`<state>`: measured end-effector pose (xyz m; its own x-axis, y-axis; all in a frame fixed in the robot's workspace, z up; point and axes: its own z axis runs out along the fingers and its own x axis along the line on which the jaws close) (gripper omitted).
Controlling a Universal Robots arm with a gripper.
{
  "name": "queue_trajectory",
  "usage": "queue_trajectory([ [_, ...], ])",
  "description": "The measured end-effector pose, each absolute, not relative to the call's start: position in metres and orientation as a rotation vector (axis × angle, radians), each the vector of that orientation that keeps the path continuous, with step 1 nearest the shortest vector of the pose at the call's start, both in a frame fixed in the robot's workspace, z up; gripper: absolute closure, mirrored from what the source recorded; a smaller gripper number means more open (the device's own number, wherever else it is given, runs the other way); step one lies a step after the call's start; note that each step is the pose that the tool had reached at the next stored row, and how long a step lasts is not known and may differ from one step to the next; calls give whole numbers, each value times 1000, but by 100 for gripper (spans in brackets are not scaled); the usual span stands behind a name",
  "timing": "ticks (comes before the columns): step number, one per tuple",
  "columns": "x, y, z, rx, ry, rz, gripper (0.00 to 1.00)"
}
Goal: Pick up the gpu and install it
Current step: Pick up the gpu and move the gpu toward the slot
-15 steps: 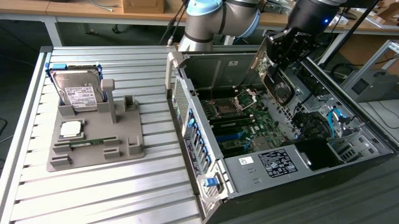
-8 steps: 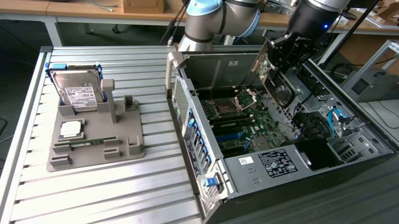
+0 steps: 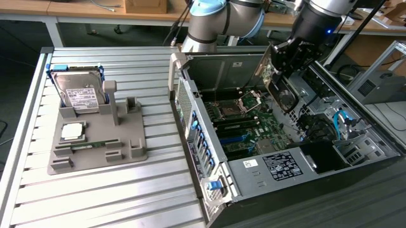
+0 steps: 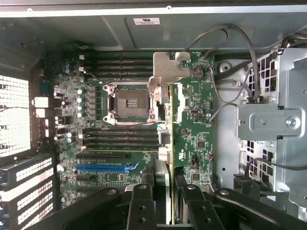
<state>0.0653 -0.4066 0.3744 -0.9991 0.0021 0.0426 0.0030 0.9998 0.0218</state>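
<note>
My gripper (image 3: pixel 282 59) hangs over the open computer case (image 3: pixel 209 156), shut on the gpu (image 3: pixel 279 90). The gpu is a thin dark card held on edge, tilted, above the motherboard (image 3: pixel 247 128) and clear of it. In the wrist view the card's edge (image 4: pixel 164 148) runs between my two black fingers (image 4: pixel 141 206), at the gripper (image 4: pixel 166 208). Its silver bracket (image 4: pixel 170 67) is at the far end. The card hangs beside the CPU socket (image 4: pixel 130 103), with the blue slot (image 4: pixel 108 168) and black slots off to one side.
On the exterior view's left, a grey fixture (image 3: pixel 95 152) on the slatted table holds a silver hard drive (image 3: pixel 79 92), a processor chip (image 3: pixel 73 130) and a slim memory stick (image 3: pixel 95 143). Cables (image 4: pixel 249 72) and a metal drive cage (image 4: pixel 268 124) crowd one side of the case.
</note>
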Motion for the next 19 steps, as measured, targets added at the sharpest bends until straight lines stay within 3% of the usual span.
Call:
queue_trajectory([
  [19,68,-407,369,1,-3099,-34,73],
])
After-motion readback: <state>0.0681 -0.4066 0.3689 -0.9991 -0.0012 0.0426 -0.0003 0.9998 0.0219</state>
